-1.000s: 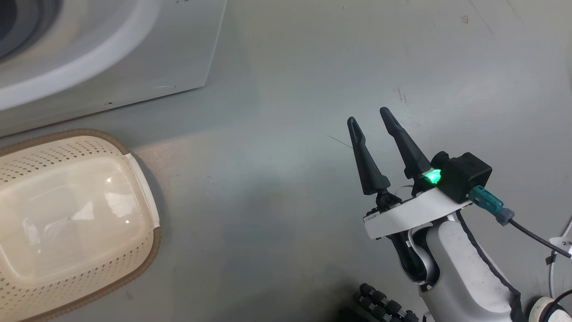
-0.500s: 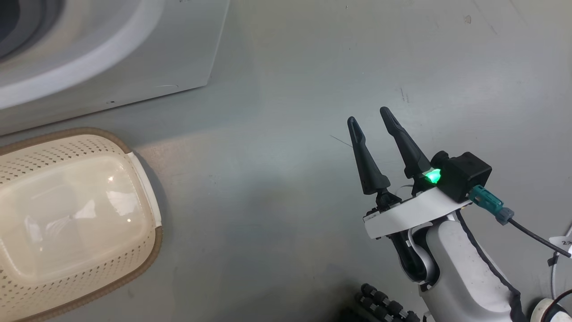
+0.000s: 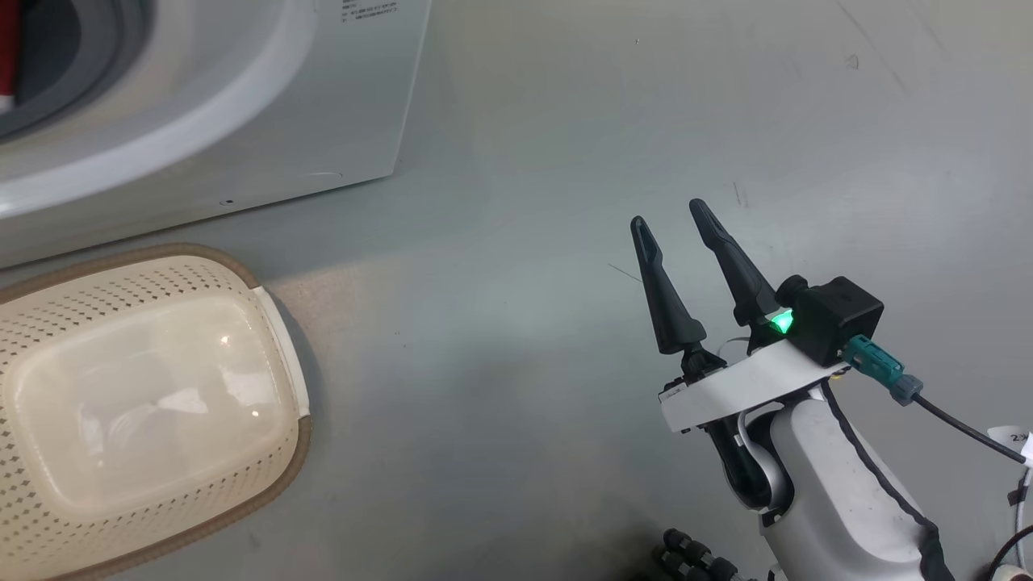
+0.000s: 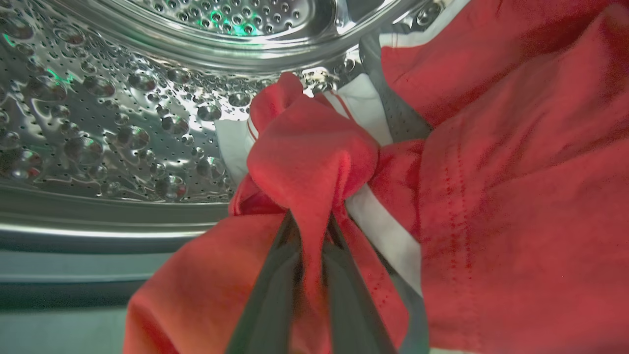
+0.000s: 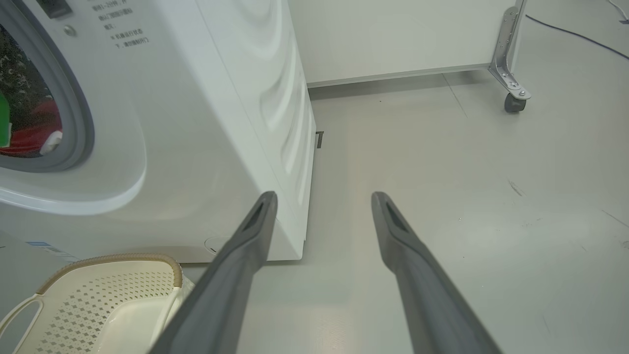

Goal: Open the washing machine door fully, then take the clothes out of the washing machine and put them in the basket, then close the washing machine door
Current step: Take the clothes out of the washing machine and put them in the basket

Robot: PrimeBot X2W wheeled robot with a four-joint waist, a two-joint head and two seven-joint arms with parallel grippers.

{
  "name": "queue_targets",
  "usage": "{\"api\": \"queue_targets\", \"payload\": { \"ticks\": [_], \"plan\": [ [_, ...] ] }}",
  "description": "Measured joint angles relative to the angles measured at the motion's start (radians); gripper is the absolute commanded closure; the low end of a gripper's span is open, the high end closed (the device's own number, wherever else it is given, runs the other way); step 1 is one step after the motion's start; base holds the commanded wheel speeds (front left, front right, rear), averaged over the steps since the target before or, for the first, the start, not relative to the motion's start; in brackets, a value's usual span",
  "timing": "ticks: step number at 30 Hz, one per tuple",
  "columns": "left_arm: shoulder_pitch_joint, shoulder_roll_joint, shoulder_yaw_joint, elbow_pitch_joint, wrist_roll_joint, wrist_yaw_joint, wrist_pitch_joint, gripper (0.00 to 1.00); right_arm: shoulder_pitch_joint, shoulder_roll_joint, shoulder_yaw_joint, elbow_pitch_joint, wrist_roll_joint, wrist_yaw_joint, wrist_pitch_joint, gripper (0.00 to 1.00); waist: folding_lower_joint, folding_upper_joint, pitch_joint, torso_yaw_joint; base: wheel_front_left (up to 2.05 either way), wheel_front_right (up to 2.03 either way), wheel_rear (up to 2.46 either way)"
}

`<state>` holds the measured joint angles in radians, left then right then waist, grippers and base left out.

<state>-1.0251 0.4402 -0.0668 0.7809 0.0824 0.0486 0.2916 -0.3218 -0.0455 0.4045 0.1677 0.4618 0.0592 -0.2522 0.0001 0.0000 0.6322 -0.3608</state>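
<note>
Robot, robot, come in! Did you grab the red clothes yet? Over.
Left gripper shut on clothes, inside drum. Right gripper open, empty, above floor. Basket empty. Nothing seen blocking.

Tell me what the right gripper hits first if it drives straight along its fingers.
Probably the bare grey floor; the right gripper points just past the washing machine corner, though depth is unclear.

Red clothes (image 4: 491,172) with white trim are lying bunched inside the white washing machine (image 5: 206,123), with the cream perforated basket (image 3: 81,303) sitting empty just before it.
</note>
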Motion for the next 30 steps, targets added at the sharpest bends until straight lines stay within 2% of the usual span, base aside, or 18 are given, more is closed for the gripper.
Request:
{"api": "queue_targets", "payload": {
  "ticks": [19, 20, 22, 30],
  "plan": [
    [0.101, -0.135, 0.07, 0.053, -0.128, 0.017, -0.276, 1.0, 0.012, 0.0, -0.067, 0.043, -0.057, 0.0, 0.0, 0.0, 0.0, 0.0, -0.146, 0.055, 0.0, 0.0, 0.0],
    [0.134, -0.169, 0.08, 0.057, -0.159, 0.016, -0.342, 1.0, 0.036, -0.001, -0.088, 0.055, -0.077, 0.0, 0.0, 0.0, 0.0, 0.0, -0.186, 0.074, 0.0, 0.0, 0.0],
    [0.147, -0.184, 0.089, 0.057, -0.172, 0.016, -0.377, 1.0, 0.047, -0.001, -0.098, 0.06, -0.079, 0.0, 0.0, 0.0, 0.0, 0.0, -0.206, 0.085, 0.0, 0.0, 0.0],
    [0.209, -0.239, 0.099, 0.05, -0.216, -0.01, -0.501, 1.0, 0.094, -0.004, -0.124, 0.076, -0.091, 0.001, 0.0, 0.0, 0.0, 0.0, -0.288, 0.131, 0.0, 0.0, 0.0]
  ]
}}
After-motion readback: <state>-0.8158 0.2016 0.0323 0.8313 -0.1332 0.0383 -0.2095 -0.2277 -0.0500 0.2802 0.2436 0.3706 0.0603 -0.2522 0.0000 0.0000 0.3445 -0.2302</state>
